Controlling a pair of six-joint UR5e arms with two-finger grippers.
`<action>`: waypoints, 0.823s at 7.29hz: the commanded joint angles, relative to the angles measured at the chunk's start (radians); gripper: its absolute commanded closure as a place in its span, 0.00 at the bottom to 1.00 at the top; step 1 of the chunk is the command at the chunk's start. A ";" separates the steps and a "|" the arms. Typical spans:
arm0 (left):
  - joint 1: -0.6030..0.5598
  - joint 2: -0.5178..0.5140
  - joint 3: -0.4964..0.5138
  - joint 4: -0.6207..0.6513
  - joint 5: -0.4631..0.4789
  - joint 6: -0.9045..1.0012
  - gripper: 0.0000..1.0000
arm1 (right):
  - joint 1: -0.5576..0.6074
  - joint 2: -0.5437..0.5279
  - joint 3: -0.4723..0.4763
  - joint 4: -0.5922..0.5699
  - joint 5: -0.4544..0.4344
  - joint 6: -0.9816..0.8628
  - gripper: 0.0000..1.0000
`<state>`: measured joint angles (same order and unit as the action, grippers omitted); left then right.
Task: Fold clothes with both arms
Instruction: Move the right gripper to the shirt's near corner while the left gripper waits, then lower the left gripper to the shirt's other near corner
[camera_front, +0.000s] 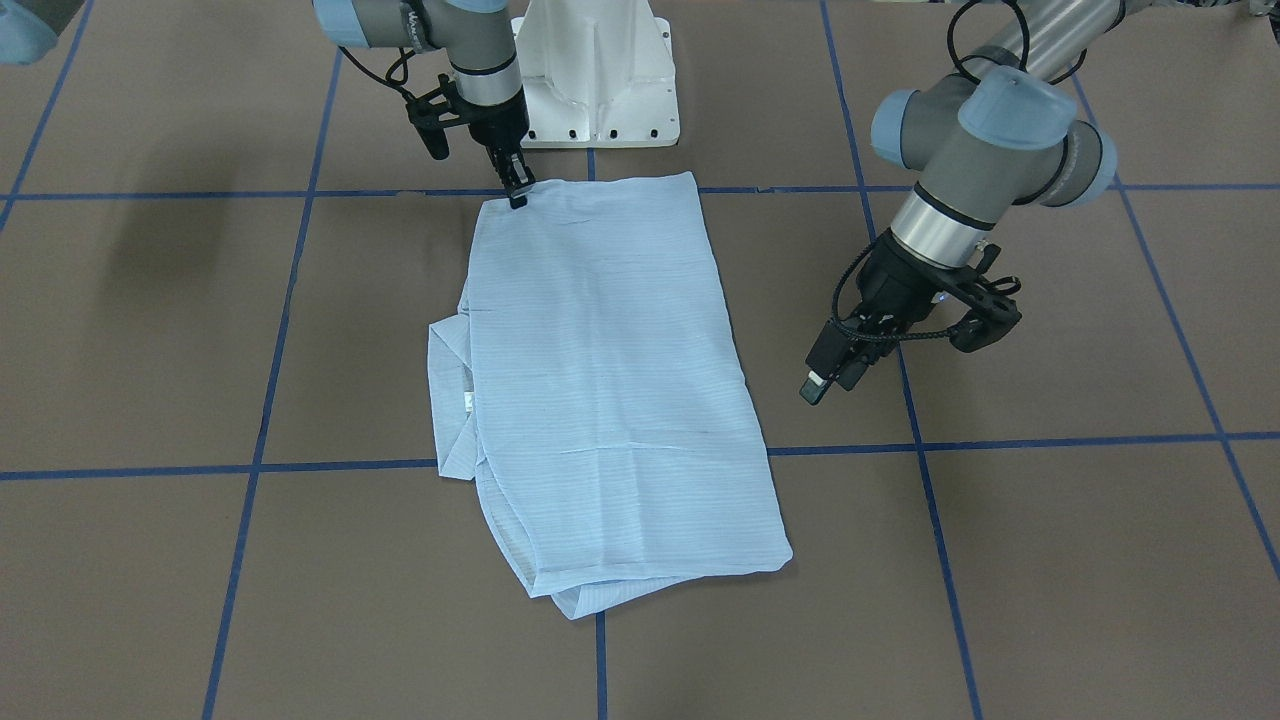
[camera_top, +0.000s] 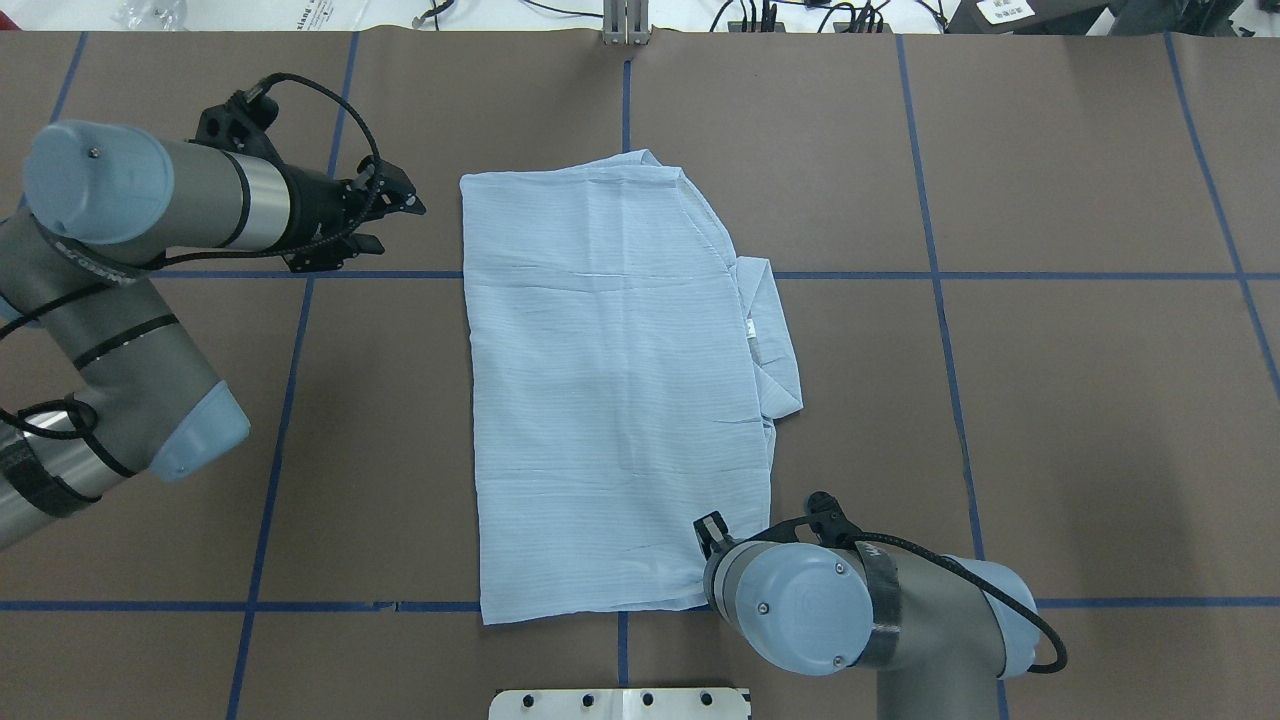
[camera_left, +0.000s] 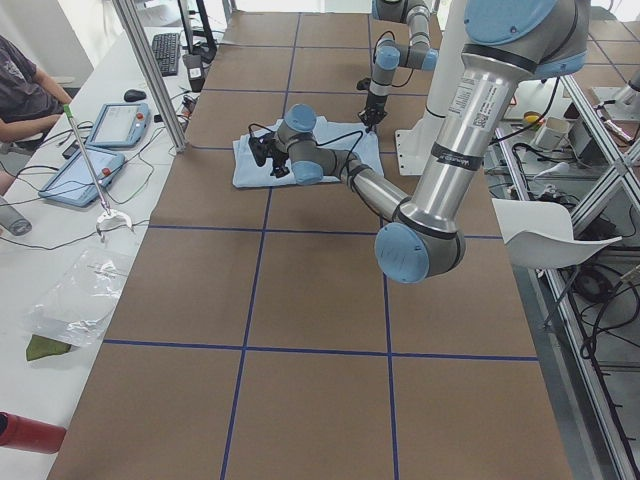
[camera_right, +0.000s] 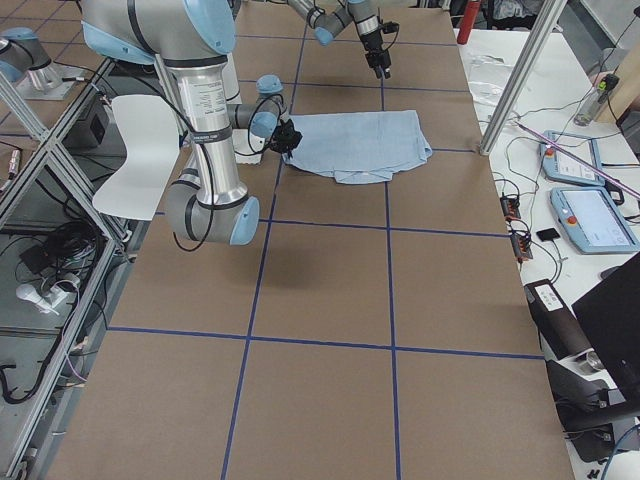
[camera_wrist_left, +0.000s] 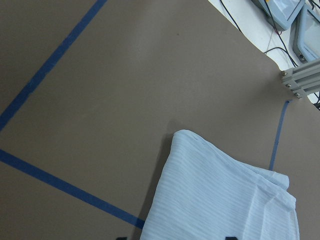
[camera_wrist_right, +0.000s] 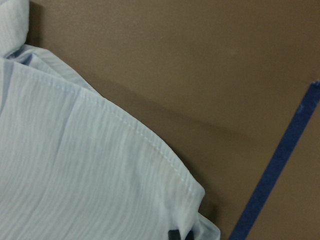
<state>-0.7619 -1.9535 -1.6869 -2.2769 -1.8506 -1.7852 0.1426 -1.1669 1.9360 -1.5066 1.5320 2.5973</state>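
The right gripper (camera_front: 516, 192), in the upper middle of the front-facing view, is closed on a far corner of the shirt (camera_front: 610, 380), its tips down at the cloth's edge just in front of the white pedestal base (camera_front: 600, 80). In the right wrist view that hemmed corner sits slightly lifted and casts a shadow on the table.

The left gripper (camera_top: 400, 226), at the upper left of the overhead view, has its jaws apart and holds nothing. It hovers just beside the shirt's upper left corner without touching it.

The shirt lies folded into a long panel in the middle of the frame, back side up. Its collar (camera_top: 775, 340) and small neck label (camera_top: 750, 330) stick out along the right edge in the overhead view.

The table (camera_front: 150, 350) is covered in brown paper, divided into large squares by blue tape lines (camera_front: 290, 300).

In the left side view a white desk along the left edge carries two tablet-like pendants (camera_left: 125, 122) and a keyboard (camera_left: 165, 50). A seated person (camera_left: 25, 95) is at the upper left, beside an aluminium post (camera_left: 150, 70)
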 joint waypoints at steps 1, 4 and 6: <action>0.186 0.103 -0.163 0.002 0.086 -0.197 0.29 | -0.002 -0.002 0.041 -0.053 0.000 0.001 1.00; 0.540 0.214 -0.318 0.096 0.350 -0.428 0.29 | -0.018 -0.004 0.041 -0.055 -0.001 0.000 1.00; 0.657 0.202 -0.326 0.180 0.419 -0.491 0.29 | -0.020 -0.002 0.043 -0.055 0.002 0.000 1.00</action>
<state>-0.1895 -1.7502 -2.0072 -2.1390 -1.4926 -2.2348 0.1244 -1.1695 1.9776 -1.5606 1.5323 2.5970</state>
